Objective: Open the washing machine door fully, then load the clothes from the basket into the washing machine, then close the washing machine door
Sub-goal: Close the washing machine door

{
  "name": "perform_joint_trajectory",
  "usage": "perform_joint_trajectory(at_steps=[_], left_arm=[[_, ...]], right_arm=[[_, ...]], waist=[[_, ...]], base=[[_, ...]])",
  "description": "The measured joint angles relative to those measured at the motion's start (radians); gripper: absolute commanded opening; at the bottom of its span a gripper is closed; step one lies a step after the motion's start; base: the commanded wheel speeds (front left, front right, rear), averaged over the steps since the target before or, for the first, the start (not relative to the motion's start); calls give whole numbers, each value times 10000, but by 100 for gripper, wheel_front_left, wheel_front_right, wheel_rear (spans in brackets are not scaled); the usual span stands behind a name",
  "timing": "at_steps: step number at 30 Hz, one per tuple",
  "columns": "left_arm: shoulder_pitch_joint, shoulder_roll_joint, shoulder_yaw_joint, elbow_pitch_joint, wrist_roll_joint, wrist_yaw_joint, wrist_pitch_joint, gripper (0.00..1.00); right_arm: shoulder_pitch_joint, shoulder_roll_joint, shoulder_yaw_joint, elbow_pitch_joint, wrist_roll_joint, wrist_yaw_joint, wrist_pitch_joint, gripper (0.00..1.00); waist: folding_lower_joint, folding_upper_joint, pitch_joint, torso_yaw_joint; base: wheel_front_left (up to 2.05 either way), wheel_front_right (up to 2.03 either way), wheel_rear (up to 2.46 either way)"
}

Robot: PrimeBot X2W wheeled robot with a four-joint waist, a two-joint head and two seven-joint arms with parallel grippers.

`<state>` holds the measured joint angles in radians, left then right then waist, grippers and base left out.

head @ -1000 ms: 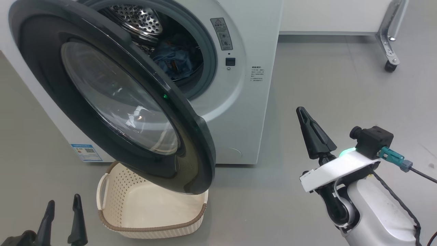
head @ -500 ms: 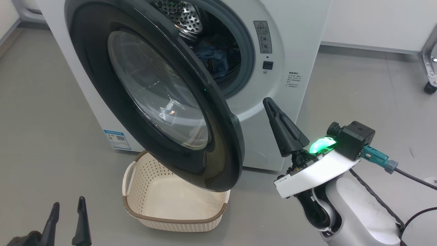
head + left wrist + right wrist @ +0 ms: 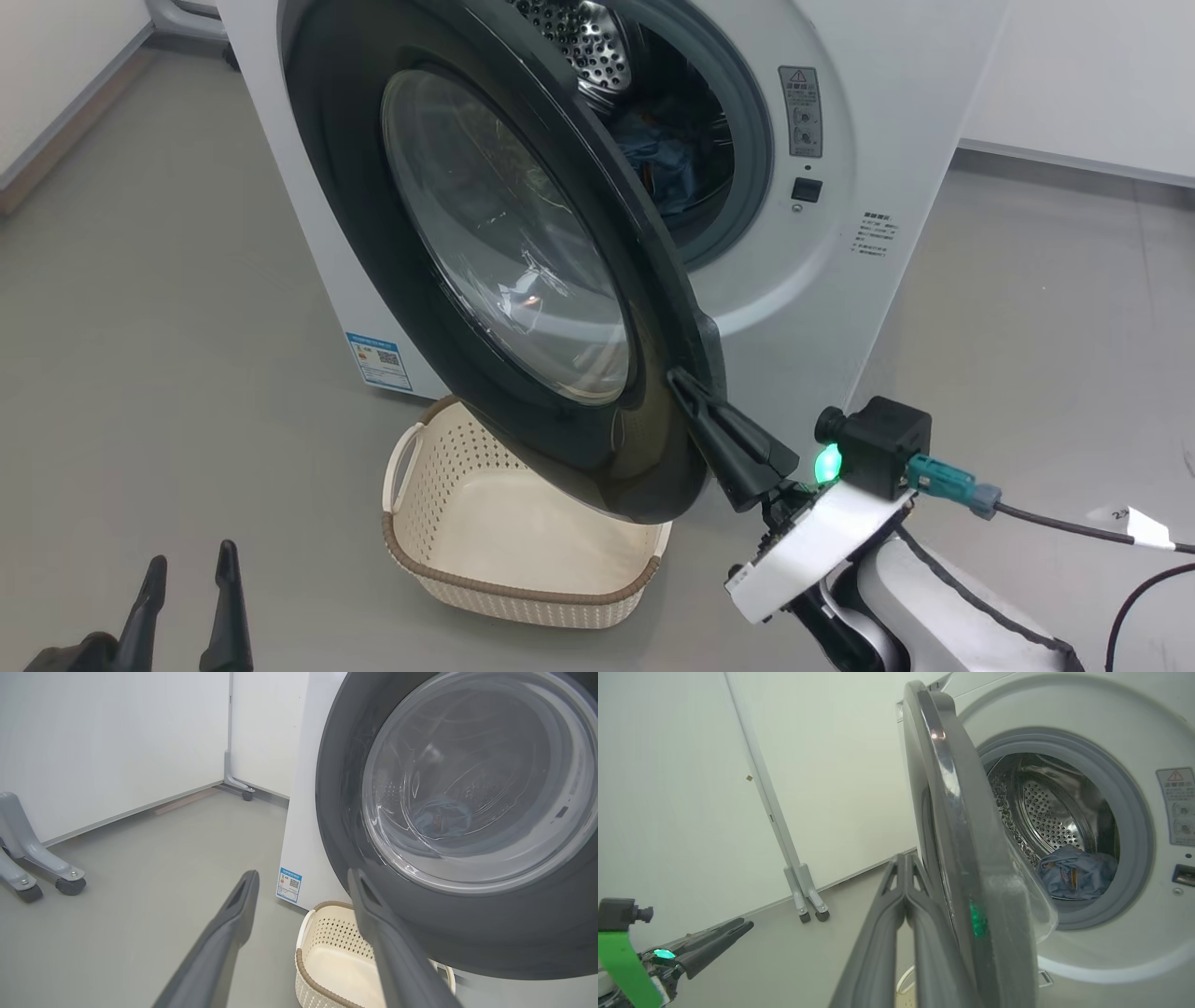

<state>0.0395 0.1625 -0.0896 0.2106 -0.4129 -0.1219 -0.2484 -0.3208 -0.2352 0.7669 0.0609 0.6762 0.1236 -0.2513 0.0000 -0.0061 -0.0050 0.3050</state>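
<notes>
The clothes (image 3: 1076,872) lie in the washing machine (image 3: 840,308); the basket (image 3: 523,597) sits below the washing machine door (image 3: 373,280).

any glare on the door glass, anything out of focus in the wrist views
Head view: a small bright glint and pale streaks on the washing machine door glass. Left wrist view: swirling reflections across the glass, the clothes dim behind it. Right wrist view: a glare spot high on the door's rim, a green glow lower, its nearest edge soft.
</notes>
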Motion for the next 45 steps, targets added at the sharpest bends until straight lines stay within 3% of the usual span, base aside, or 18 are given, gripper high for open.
perform_joint_trajectory(at_steps=[10, 25, 45], left_arm=[[-2, 0, -23, -81, -19, 0, 0, 100], [-217, -36, 61, -211, -192, 0, 0, 100], [-737, -307, 138, -583, -357, 0, -2, 100]], right_arm=[[-152, -460, 694, 1039, -94, 0, 2, 0], [-910, -756, 755, 2015, -58, 4, 6, 0], [-2688, -1866, -230, 3010, 79, 84, 4, 0]], waist=[[0, 0, 280, 276], [0, 0, 915, 699], [0, 0, 2176, 872]], base=[[0, 0, 0], [0, 0, 0], [0, 0, 0]])
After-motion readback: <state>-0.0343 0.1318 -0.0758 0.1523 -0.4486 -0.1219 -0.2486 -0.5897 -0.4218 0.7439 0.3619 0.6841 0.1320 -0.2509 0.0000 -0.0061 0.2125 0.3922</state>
